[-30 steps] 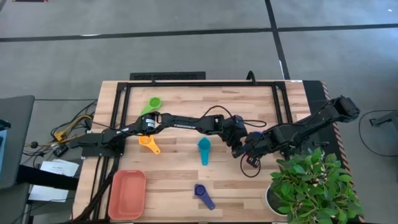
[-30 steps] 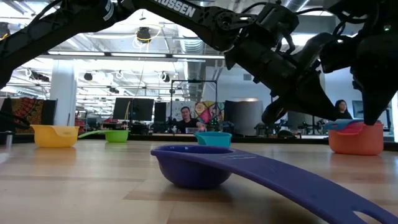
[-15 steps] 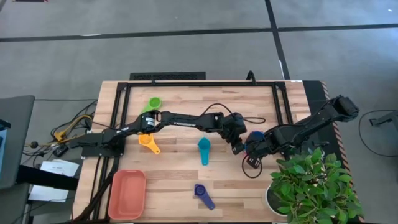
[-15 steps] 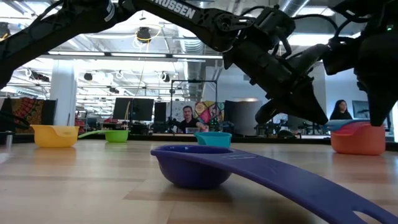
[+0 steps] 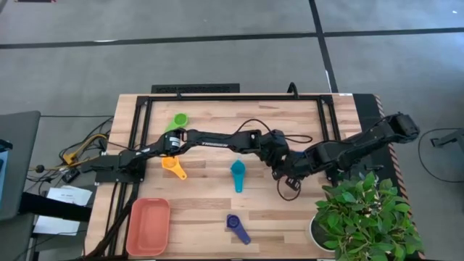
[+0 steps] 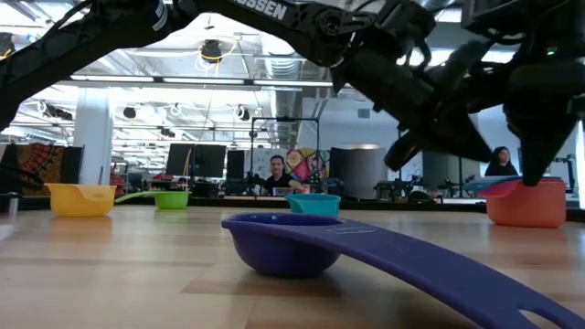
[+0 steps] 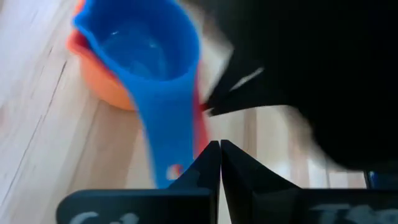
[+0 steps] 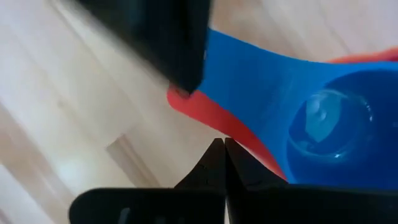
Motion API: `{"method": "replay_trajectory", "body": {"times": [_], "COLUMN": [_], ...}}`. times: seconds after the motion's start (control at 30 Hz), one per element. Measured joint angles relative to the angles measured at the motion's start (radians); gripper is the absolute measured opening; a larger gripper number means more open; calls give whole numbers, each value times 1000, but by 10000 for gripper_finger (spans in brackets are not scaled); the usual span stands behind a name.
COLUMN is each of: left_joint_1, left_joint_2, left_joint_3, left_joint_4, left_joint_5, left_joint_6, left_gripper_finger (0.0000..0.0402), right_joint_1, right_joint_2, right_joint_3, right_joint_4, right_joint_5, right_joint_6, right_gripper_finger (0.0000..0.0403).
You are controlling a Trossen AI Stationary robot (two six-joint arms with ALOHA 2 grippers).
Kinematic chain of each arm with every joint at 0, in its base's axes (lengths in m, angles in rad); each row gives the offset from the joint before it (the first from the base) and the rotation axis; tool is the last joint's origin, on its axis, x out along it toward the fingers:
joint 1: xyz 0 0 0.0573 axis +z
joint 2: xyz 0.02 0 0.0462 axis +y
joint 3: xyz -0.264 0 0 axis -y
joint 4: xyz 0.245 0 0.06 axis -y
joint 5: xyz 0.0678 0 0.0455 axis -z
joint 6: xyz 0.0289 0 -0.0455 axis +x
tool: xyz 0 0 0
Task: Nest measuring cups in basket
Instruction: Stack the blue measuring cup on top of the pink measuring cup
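A blue measuring cup [image 7: 140, 46] sits nested inside a coral one [image 7: 106, 93]; the blue and pinkish-red handles run toward my shut left gripper [image 7: 219, 146]. My shut right gripper [image 8: 222, 143] comes at the same stack from the table's right. In the high view both grippers [image 5: 284, 168] meet right of centre and hide the stack. The coral cup [image 6: 523, 206] stands on its base on the table. Green [image 5: 178, 120], yellow-orange [image 5: 172, 167], teal [image 5: 237, 174] and dark purple-blue [image 5: 235, 226] cups lie apart on the wood. The salmon basket [image 5: 148, 226] is at the near left. A pinkish-red cup shows between the blue and coral ones. My left gripper's shut fingertips meet the free end of the pinkish-red handle [image 8: 180, 96], slanting down from the table's left. My right gripper's shut fingertips lie on the pinkish-red handle [image 8: 239, 138] partway along, just under the blue handle [image 8: 249, 68], coming from the right. The nested stack stays on the table.
A potted plant [image 5: 362, 217] fills the near right corner beside my right arm. A black cable loop [image 5: 288, 192] lies just near of the grippers. A black frame [image 5: 232, 96] runs along the table's far part. There is bare wood between the teal cup and the basket.
My right gripper has moved left and slightly toward the far edge, over the nested blue and coral cups, which showed beside it half a second ago and are now covered in the high view. My left gripper has shifted a little toward it. The cup stack has stayed in place.
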Motion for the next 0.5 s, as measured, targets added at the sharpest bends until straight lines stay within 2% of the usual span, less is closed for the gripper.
{"method": "replay_trajectory", "body": {"times": [0.17,0.33,0.5], "left_joint_1": [5,19,30], "left_joint_2": [0,0,4], "left_joint_3": [49,54,38], "left_joint_4": [-58,-154,-168], "left_joint_5": [-21,-128,-257], "left_joint_6": [31,59,88], "left_gripper_finger": [0,0,0], "right_joint_1": [-25,-24,-25], "right_joint_2": [-8,-8,-8], "right_joint_3": [0,0,0], "right_joint_4": [2,-4,1], "right_joint_5": [-5,-54,-60], "right_joint_6": [-13,-16,-18], "right_gripper_finger": [7,9,7]}}
